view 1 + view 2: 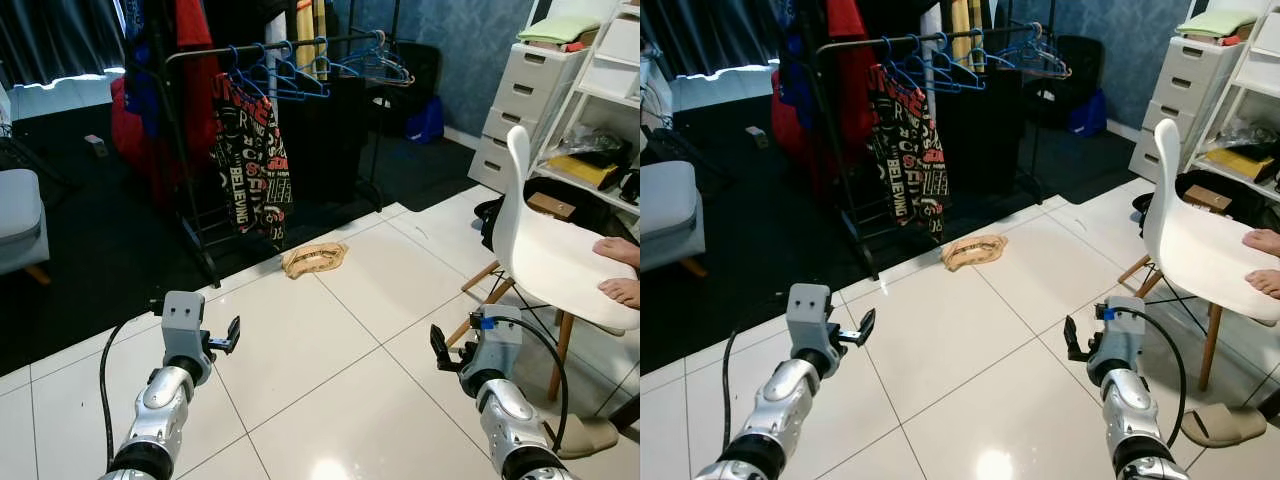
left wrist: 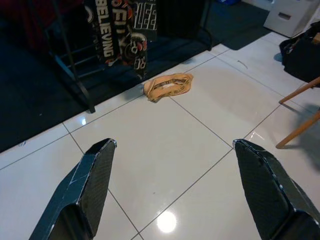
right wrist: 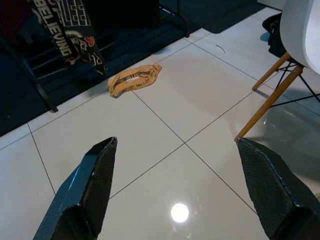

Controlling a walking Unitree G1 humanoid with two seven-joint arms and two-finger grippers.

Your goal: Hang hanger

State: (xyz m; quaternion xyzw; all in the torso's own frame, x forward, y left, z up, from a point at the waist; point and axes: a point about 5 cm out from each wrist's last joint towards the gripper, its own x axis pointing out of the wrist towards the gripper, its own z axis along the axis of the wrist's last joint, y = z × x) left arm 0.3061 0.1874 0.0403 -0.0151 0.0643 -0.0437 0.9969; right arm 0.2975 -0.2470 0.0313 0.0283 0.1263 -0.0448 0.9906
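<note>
Both the left gripper (image 2: 170,192) and the right gripper (image 3: 175,192) are standing with jaws wide and empty, hovering over the white tile floor (image 1: 330,390). Ahead, blue hangers (image 1: 290,75) are hanging on the rail of the black clothes rack (image 1: 190,150), beside a printed garment (image 1: 250,165); a tan bundle (image 1: 314,258) is lying near the floor's dark edge. A hanger is judged light, stiff and thin, best pinched at the neck below its hook.
</note>
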